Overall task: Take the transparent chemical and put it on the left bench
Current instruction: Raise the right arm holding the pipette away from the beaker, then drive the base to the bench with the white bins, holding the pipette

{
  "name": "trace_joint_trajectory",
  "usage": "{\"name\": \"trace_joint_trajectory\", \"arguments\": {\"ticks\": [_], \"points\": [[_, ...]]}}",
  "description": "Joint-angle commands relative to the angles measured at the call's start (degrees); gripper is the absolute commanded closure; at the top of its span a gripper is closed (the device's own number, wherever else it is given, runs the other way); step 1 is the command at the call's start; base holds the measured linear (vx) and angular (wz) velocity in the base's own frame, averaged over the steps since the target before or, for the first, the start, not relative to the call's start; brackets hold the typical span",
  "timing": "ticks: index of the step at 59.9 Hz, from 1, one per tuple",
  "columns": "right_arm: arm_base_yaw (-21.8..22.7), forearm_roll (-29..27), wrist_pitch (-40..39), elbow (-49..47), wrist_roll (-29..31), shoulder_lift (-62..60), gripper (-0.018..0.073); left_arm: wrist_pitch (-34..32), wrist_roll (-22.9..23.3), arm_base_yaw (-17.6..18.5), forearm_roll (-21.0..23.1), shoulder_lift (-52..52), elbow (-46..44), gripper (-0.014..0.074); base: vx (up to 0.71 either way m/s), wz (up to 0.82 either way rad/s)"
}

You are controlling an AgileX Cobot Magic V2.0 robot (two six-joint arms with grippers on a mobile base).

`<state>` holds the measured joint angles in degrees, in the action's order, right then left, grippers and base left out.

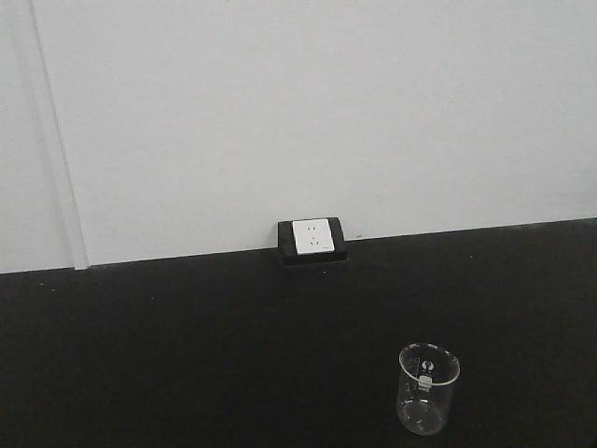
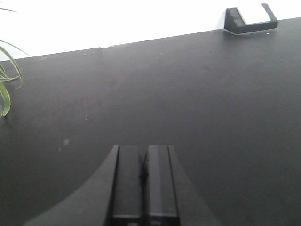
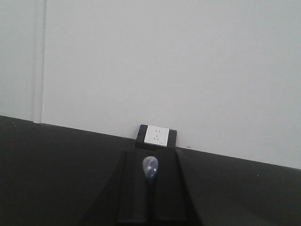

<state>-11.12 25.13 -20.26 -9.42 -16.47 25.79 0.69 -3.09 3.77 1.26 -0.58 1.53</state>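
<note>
The transparent chemical is the translucent pipette, and only its rounded whitish bulb [image 3: 150, 167] shows in the right wrist view. It pokes up between the black fingers of my right gripper [image 3: 150, 156], which is shut on it. The rest of the pipette is hidden between the fingers. My left gripper [image 2: 143, 150] hovers over the bare black benchtop [image 2: 188, 94], its fingers pressed together with nothing between them. Neither gripper appears in the front view. The left bench is out of view.
A clear glass beaker [image 1: 428, 389] stands on the black benchtop [image 1: 187, 355] at the front right. A white wall socket in a black housing [image 1: 312, 238] sits where benchtop meets white wall. Green plant leaves [image 2: 5, 84] reach in at the far left of the left wrist view.
</note>
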Motion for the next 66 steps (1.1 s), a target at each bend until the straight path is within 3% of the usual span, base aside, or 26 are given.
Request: {"name": "trace_joint_trajectory", "arguments": {"ticks": [1, 66], "points": [[-0.12, -0.31, -4.18, -1.73, 0.03, 0.30, 0.0562, -4.49, 0.45, 0.10, 0.04, -1.10, 0.93, 0.0600, -0.17, -0.06], [-0.12, -0.31, -4.14, -1.73, 0.03, 0.30, 0.0562, -4.49, 0.45, 0.10, 0.04, -1.10, 0.93, 0.0600, -0.25, 0.13]]}}
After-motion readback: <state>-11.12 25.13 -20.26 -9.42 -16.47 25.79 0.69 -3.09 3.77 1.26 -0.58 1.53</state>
